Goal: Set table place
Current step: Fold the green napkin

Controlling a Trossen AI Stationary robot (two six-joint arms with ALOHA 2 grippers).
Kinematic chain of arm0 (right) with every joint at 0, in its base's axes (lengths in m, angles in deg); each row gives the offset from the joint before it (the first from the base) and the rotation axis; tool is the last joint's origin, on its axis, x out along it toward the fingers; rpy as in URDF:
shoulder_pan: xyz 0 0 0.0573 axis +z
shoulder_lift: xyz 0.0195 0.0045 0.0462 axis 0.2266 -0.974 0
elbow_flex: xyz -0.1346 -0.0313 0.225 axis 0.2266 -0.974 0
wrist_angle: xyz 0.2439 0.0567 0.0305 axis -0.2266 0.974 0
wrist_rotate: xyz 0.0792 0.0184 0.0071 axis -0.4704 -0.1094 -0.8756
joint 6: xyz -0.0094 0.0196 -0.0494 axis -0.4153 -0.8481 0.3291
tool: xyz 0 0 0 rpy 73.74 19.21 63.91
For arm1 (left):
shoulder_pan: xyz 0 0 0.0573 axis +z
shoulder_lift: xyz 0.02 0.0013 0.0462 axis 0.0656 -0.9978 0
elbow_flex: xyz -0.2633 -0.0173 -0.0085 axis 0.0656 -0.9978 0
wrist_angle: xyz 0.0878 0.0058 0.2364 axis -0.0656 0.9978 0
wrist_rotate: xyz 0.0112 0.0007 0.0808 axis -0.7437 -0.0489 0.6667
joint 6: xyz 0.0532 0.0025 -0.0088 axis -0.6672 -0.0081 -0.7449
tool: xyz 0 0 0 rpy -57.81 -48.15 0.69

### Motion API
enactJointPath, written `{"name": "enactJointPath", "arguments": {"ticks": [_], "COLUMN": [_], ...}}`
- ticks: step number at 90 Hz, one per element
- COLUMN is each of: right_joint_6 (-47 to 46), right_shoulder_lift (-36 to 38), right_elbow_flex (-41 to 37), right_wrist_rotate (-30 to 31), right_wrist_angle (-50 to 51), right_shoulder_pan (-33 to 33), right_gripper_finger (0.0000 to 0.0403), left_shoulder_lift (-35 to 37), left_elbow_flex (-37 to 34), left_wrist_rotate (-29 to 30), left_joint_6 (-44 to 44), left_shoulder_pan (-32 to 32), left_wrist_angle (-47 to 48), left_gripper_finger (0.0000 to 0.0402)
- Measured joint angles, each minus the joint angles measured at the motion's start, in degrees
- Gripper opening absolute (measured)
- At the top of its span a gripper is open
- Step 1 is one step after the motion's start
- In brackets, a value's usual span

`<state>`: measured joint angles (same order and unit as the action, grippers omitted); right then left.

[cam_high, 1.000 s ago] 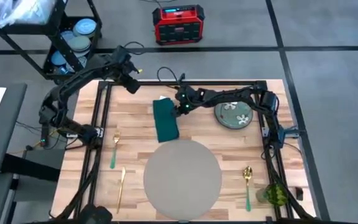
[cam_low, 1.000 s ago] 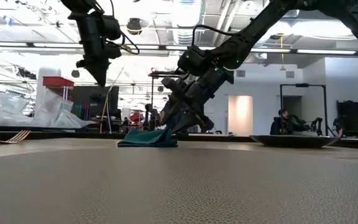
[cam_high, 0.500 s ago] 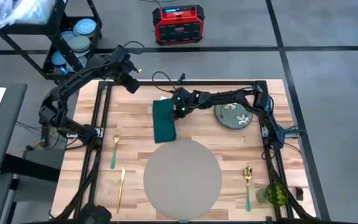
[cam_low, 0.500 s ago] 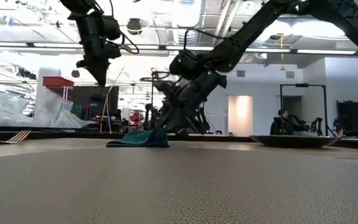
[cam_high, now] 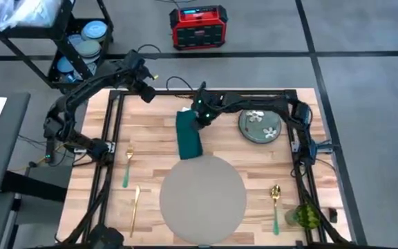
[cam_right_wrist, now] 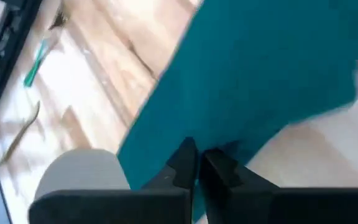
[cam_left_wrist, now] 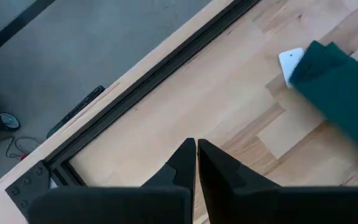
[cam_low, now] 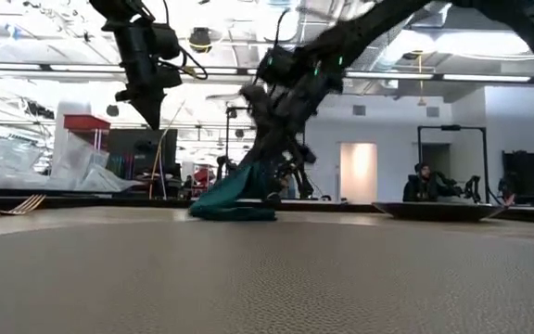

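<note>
Right gripper [cam_high: 198, 119] pinched on the napkin [cam_high: 188, 138], lifting its far end just behind the placemat [cam_high: 203, 198] on the table [cam_high: 150, 138]. Left gripper [cam_high: 147, 95] closed, hovering behind-left of placemat.

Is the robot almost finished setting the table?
Not yet. The grey placemat is down, with fork, knife and spoon beside it. The right gripper is lifting one end of the green napkin. The flowered plate still sits off the mat.
</note>
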<state>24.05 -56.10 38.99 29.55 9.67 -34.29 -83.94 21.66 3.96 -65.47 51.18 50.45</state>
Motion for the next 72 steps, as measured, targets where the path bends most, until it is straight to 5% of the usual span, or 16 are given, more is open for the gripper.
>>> {"name": "enactJointPath", "arguments": {"ticks": [30, 51, 72], "right_joint_6": [12.3, 9.0, 7.8], "right_shoulder_lift": [5.9, 7.4, 15.5], "right_elbow_flex": [0.0, 0.0, 0.0], "right_wrist_rotate": [15.1, 15.7, 25.2], "right_wrist_angle": [28.9, 28.7, 24.6], "right_shoulder_pan": [-3.6, -6.8, -7.3], "right_gripper_finger": [0.0, 0.0, 0.0], "left_shoulder_lift": [0.0, 0.0, 0.0], "left_elbow_flex": [0.0, 0.0, 0.0], "left_wrist_rotate": [0.0, 0.0, 0.0], "left_joint_6": [0.0, -2.6, -3.2], "left_shoulder_pan": [0.0, 0.0, 0.9], "left_wrist_angle": [-2.2, -1.8, -2.4], "left_gripper_finger": [0.0, 0.0, 0.0]}}
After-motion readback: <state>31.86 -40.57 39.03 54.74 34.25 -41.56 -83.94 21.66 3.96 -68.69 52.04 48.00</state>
